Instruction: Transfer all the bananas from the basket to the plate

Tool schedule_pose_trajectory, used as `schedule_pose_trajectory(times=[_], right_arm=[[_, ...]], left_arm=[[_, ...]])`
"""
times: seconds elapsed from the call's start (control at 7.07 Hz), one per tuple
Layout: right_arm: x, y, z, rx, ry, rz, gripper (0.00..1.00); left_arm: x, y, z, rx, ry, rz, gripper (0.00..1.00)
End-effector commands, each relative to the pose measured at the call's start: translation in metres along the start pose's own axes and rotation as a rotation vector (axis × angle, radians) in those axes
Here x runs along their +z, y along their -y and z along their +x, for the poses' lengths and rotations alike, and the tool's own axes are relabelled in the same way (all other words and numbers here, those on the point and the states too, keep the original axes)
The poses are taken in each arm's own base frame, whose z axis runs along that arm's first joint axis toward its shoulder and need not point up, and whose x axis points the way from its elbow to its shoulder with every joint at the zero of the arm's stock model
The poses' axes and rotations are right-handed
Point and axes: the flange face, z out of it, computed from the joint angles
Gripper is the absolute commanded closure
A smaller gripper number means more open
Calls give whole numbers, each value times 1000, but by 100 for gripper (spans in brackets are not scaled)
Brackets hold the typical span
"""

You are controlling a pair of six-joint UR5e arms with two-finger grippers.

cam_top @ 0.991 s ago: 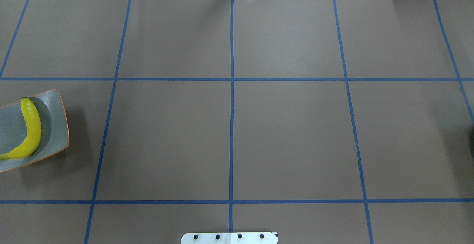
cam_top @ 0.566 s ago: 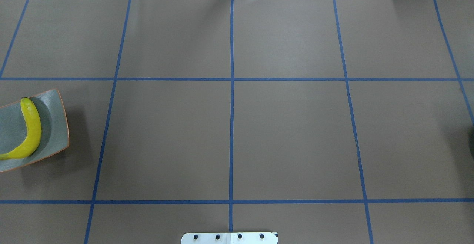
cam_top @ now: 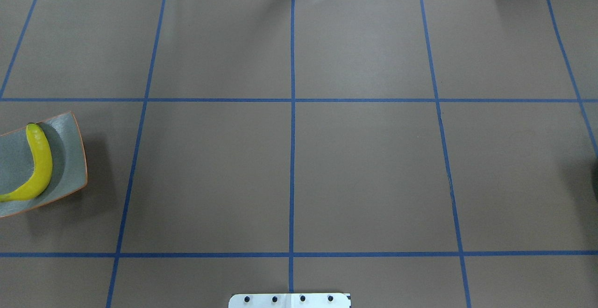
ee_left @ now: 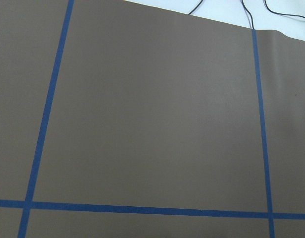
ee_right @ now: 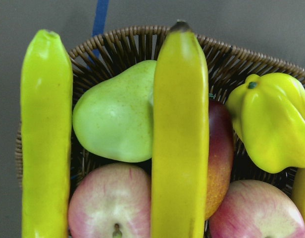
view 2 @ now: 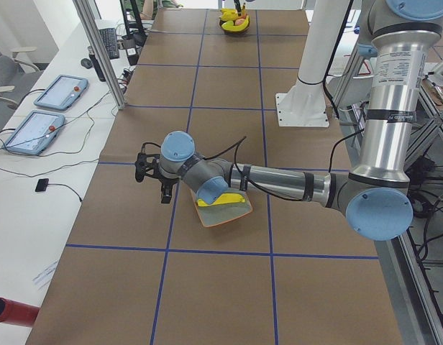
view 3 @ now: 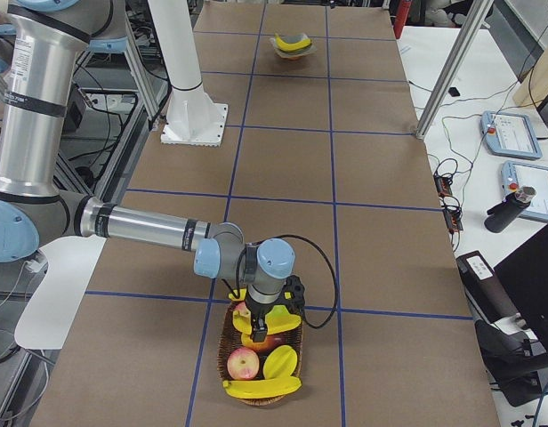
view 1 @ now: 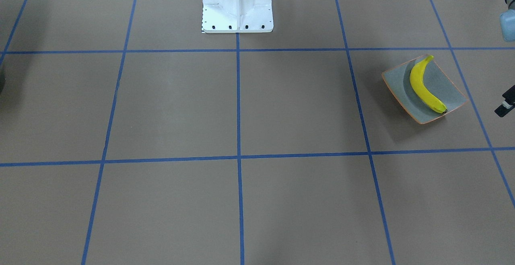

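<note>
Low over basket [ee_right: 127, 42] at table's [cam_top: 364, 168] right end, right gripper [view 3: 258, 325] jaws unreadable; one banana [view 1: 416, 85] on plate [view 1: 450, 88] far left, remaining bananas [ee_right: 179, 139] across pear [ee_right: 115, 114] and apples [ee_right: 105, 201], apt to roll aside or slip under a closing grip.

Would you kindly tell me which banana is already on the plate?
The lone banana lying across the plate; the other bananas lie in the wicker basket among apples.
</note>
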Motion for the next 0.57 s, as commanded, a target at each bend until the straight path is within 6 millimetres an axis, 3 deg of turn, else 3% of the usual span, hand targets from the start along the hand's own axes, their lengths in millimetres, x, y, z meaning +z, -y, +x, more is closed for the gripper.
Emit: schedule_pose_trajectory(times=[0.0,0.42], right_arm=[[-1,7,-5,-11,2,-30,0],[0,13,-5,-20,-18,-56,1]], left_arm=[[0,0,2,10,-6,5,0],[1,-1,1,15,-10,5,0]])
